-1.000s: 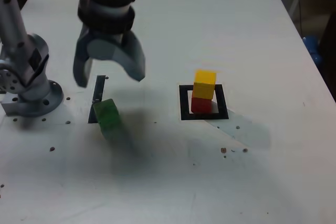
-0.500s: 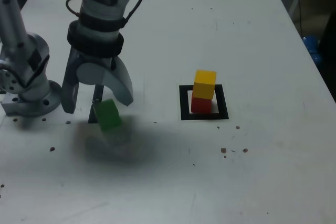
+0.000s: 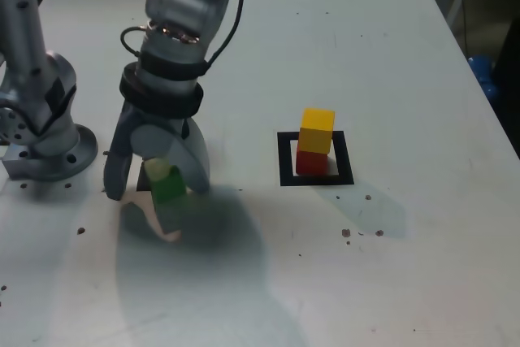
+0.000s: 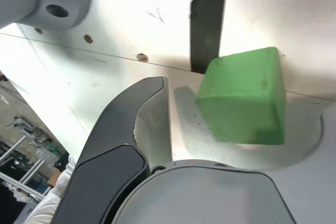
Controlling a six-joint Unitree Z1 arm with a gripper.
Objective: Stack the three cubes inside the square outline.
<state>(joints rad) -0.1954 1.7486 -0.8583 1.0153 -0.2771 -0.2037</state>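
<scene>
Green cube (image 3: 169, 188) is sitting on the near part of the white table (image 3: 439, 258), outside the square outline (image 3: 344, 158), with one side lying at the black strip (image 3: 145, 180). Its faces are appearing plain and matte, the edges slightly rounded; it is presenting as light, rigid and unlikely to bruise, with moderate grip to be expected. Opposite upright faces are offering the sound hold, taken squarely and at mid-height, since a grip across a corner would be risking a twist. The gripper (image 3: 158, 191) is standing wide at the cube, its jaws spreading to either side; nothing is being carried, and whether a finger is touching cannot be told. The arm is casting a shadow over this area, which is making the contact line hard to inspect. The grey arm base (image 3: 57, 152) is standing near the strip on the exterior view's left, so clearance on that side is calling for care. Over toward the exterior view's right, the red cube (image 3: 311, 162) is resting within the outline and bearing the yellow cube (image 3: 317, 131). That pair is likely forming an easily nudged column, so a high approach and a gentle release are seeming advisable. Farther off, a blue object (image 3: 481, 71) is lying beyond the table edge, obstructing nothing.
</scene>
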